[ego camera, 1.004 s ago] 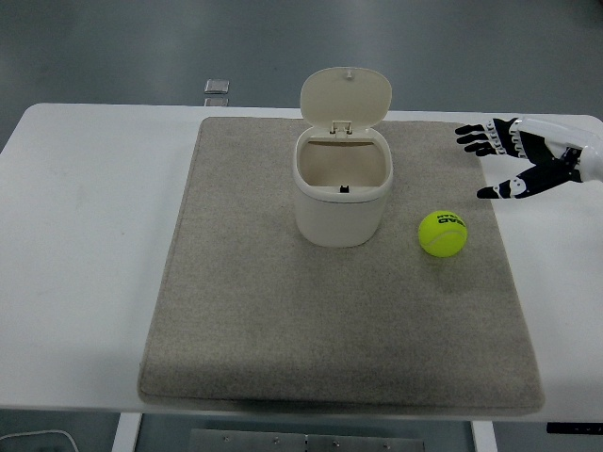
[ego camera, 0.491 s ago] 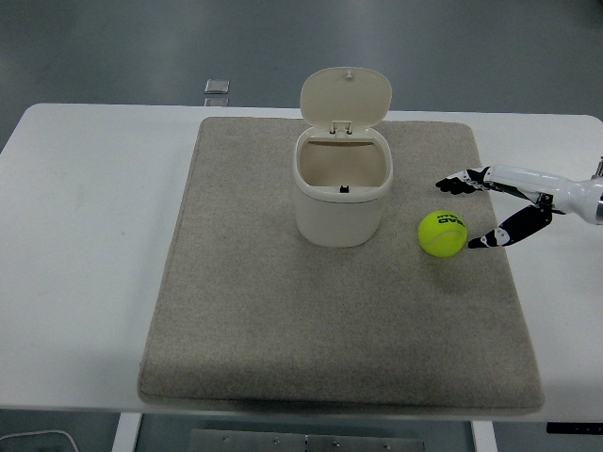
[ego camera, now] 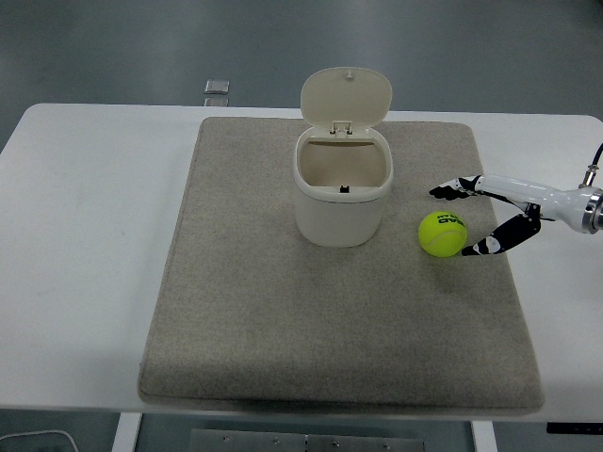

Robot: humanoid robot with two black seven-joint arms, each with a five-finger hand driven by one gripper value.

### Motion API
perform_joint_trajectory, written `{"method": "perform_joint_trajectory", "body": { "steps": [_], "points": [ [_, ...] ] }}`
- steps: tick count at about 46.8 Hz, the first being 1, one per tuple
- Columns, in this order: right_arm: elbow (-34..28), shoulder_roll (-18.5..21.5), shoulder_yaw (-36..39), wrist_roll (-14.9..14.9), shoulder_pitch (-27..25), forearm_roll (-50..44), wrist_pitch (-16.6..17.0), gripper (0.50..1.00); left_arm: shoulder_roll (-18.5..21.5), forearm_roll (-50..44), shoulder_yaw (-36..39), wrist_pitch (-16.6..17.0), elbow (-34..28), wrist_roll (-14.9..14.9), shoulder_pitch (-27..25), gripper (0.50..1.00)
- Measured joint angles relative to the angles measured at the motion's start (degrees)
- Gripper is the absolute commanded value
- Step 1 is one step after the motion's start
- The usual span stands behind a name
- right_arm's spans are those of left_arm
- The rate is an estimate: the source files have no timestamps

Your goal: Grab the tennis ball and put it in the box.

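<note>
Compared with a second ago, your right hand (ego camera: 480, 215) has dropped from high over the mat's far right corner down to the level of the tennis ball (ego camera: 443, 233), and in the last half second it has crept a little further left toward it. The ball itself has not shifted: it sits on the grey mat (ego camera: 283, 330), just right of the box (ego camera: 343, 193) and a little nearer to you.

Your hand comes in from the right edge, its white forearm lying low and roughly level over the mat. The fingers (ego camera: 450, 190) are spread wide, pointing left just beyond the ball's far side, while the thumb (ego camera: 490, 245) angles down to the ball's near right side, its tip just beside or touching the ball; you cannot tell which. The hand brackets the ball but holds nothing.

The box stands upright near the mat's far centre with its lid (ego camera: 346, 97) flipped up and back. A small grey object (ego camera: 217, 88) lies just beyond the white bench's far edge, past the mat's far left corner.
</note>
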Motion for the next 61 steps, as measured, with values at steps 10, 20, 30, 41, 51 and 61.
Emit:
{"method": "perform_joint_trajectory", "body": {
  "steps": [10,20,30,41,51,61],
  "points": [
    [0.0,1.4,0.0,0.0,-0.8,-0.2,-0.6,0.919,0.0,0.0,0.0,0.0,0.0,0.0,0.0,0.992],
    [0.0,1.7,-0.1,-0.1,-1.2,-0.2,-0.7,0.909,0.0,0.0,0.0,0.0,0.0,0.0,0.0,0.992],
    [-0.1,2.9,-0.5,-0.2,-1.3,-0.5,-0.6,0.832,0.0,0.0,0.0,0.0,0.0,0.0,0.0,0.992],
    [-0.1,3.1,-0.5,-0.3,-1.6,-1.2,-1.1,0.797,0.0,0.0,0.0,-0.1,0.0,0.0,0.0,0.992],
    [-0.2,3.2,-0.5,-0.3,-1.6,-1.5,-1.1,0.76,0.0,0.0,0.0,-0.1,0.0,0.0,0.0,0.992],
    [-0.2,3.1,-0.4,-0.2,-1.3,-1.7,-1.1,0.609,0.0,0.0,0.0,-0.1,0.0,0.0,0.0,0.992]
  ]
}}
